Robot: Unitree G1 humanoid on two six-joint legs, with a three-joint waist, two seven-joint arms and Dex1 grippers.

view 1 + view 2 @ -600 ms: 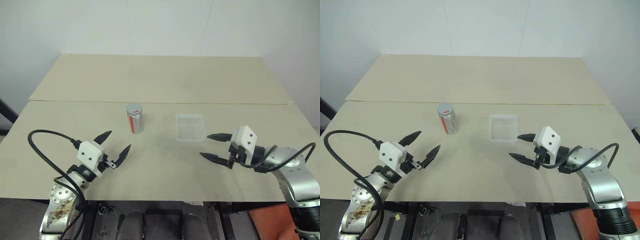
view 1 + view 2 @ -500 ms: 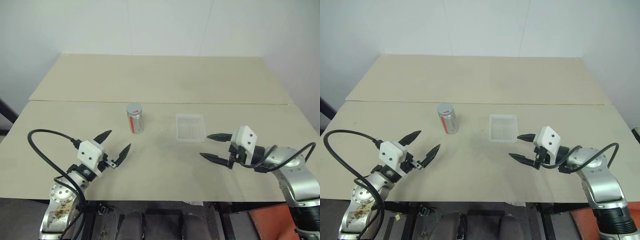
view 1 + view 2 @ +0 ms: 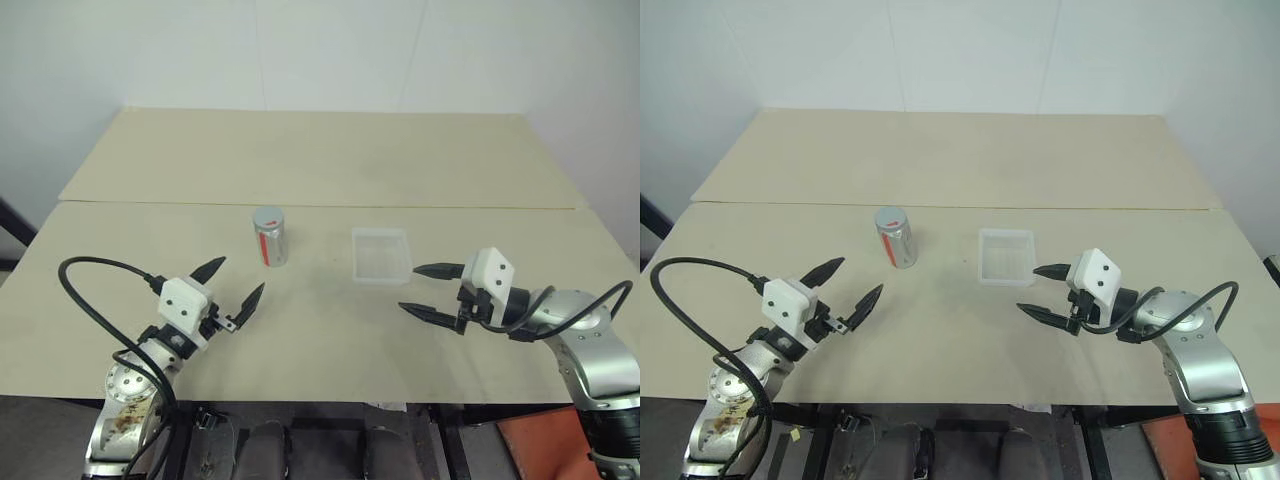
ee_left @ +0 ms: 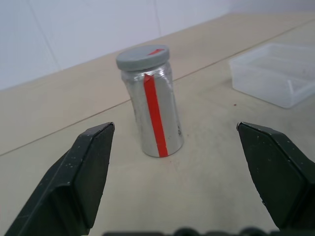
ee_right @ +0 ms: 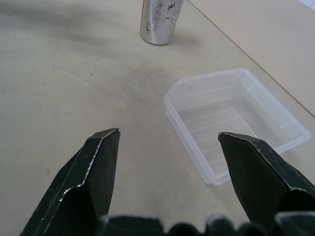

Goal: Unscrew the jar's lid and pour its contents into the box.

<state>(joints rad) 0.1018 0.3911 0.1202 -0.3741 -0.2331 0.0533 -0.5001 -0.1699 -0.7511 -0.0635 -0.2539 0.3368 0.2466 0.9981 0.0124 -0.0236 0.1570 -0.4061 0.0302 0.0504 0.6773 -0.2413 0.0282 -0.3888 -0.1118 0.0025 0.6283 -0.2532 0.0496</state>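
We see the capped jar upright at centre, the box beside it; left gripper and right gripper, lower frame, jaws apart, empty.

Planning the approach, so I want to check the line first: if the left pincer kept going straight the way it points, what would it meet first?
Probably the jar: it stands upright, lid on, between the open left pincer's fingers in the wrist view. The box lies off to the side of that line. Depth is hard to judge.
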